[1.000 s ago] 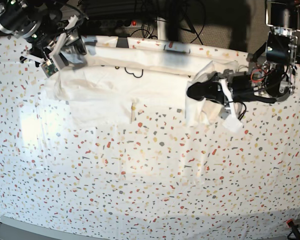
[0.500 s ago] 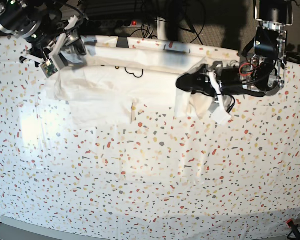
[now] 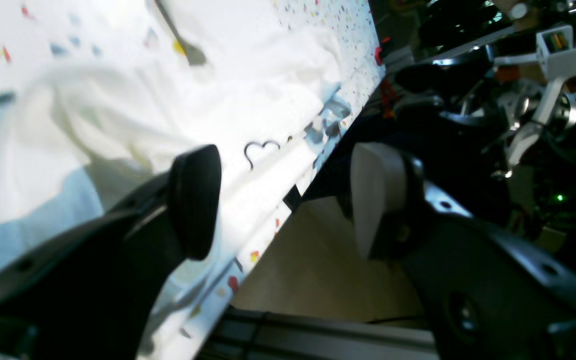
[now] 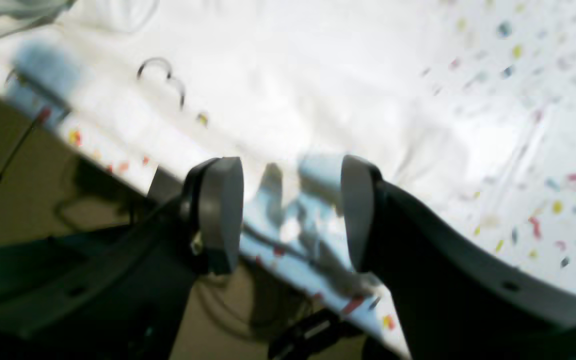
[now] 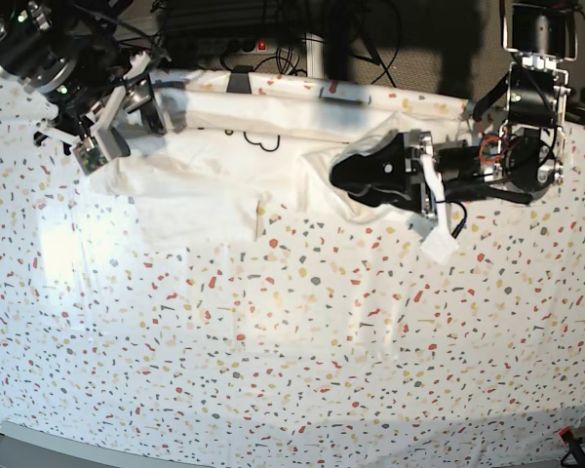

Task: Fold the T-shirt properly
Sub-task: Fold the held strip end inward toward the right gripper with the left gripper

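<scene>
Two arms work the far edge of the worktop [image 5: 292, 370], where the T-shirt [image 5: 224, 171] lies flattened in a long band along that edge, partly folded; its sleeve end by the left arm is doubled inward over the body, which suggests a side fold is being laid there. The left gripper [image 5: 343, 175] hovers over that turned-in flap with its fingers [image 3: 195, 200] spread wide and nothing between them (in the wrist view the cloth sits below and beside the dark pad, not pinched); judging by this, the flap is lying free on the shirt. The right gripper [image 4: 293, 215] sits at the shirt's opposite end near the worktop's edge; its fingers stand apart with no cloth visibly caught, though blur makes contact hard to judge.
</scene>
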Available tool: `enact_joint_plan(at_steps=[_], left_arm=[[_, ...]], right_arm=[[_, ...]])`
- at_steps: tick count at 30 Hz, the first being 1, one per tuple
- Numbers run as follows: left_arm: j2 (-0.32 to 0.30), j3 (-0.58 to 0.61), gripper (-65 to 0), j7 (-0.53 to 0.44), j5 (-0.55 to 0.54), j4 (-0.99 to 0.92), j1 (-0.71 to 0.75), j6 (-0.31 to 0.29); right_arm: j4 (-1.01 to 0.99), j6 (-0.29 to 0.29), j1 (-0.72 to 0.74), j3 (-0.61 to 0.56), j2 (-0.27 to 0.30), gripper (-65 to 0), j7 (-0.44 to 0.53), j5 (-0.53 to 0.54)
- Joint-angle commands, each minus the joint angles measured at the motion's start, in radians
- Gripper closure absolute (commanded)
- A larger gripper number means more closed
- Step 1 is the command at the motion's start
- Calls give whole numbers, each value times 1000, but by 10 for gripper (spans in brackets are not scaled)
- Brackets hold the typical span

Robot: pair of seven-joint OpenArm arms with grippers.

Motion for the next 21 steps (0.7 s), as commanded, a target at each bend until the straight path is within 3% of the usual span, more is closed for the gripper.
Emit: enact_joint_plan(at_steps=[1,7,10,16,21], left_arm=[[-27,-6,-397,-14,-24,18,-29,-10],[-140,-6,-397,-25,93,18,-95,-8],[-181,-6,-397,-45,186,18,-80,66],[-165,-6,-397,-205,521,18,-29,186],[-141,-6,-397,-192,558,19,-14,207]], right_arm=[[18,-4,10,5,8,-299,-3,7],[17,-4,49,5,9,-299,-70,8],[17,-4,49,5,8,-299,-71,37],[18,-4,49,5,8,-299,-77,88],[18,-4,49,5,8,-299,-77,88]])
